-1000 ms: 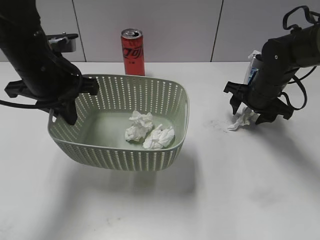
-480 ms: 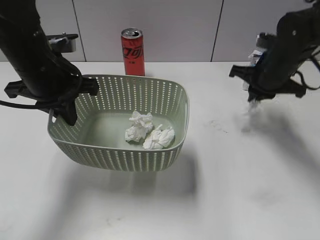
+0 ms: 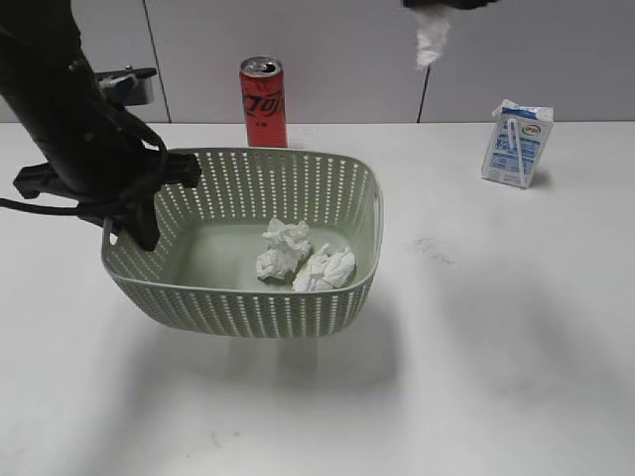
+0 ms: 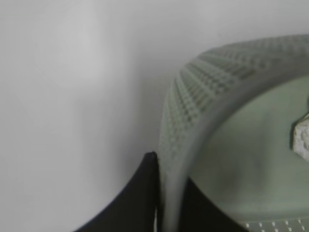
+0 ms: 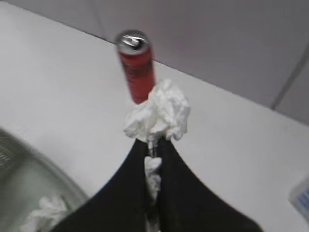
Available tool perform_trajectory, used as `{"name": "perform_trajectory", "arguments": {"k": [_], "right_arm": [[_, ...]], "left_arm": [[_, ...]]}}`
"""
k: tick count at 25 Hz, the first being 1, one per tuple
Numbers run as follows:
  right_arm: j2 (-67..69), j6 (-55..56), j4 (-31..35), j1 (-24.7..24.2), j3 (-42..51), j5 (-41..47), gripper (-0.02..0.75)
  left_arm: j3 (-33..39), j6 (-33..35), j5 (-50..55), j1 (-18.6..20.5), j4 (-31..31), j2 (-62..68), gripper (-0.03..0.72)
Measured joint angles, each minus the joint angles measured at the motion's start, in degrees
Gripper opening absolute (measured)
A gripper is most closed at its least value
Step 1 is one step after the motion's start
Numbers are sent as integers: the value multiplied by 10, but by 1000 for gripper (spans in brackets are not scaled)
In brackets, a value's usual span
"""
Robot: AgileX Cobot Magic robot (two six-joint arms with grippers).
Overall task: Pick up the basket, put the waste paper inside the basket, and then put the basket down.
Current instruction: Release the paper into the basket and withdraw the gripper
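Note:
The pale sage-green basket hangs tilted above the table, held by its left rim. My left gripper is shut on that rim; the left wrist view shows the basket wall pinched between the jaws. Two white waste paper wads lie inside the basket. My right gripper is shut on a third waste paper wad, which hangs at the top edge of the exterior view, high above and behind the basket's right end. The gripper body is mostly cut off there.
A red soda can stands behind the basket, also in the right wrist view. A blue-and-white milk carton stands at the back right. A grey smudge marks the white table.
My right gripper has lifted the wad off the table near the carton and carried it up and left, almost out of frame. The basket has shifted slightly right in my left gripper.

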Motion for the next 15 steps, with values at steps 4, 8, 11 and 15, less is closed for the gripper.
{"name": "perform_trajectory", "arguments": {"k": [4,8,11,15], "right_arm": [[-2,-126,17,93,0,20,3],[38,-145,25,146,0,24,3],[80,-131,43,149,0,28,18],[116,-90,47,149,0,57,204]], "left_arm": [[0,-1,0,0,-13,0,5],[0,-1,1,0,-16,0,5],[0,-1,1,0,-21,0,5],[0,-1,2,0,-27,0,5]]}}
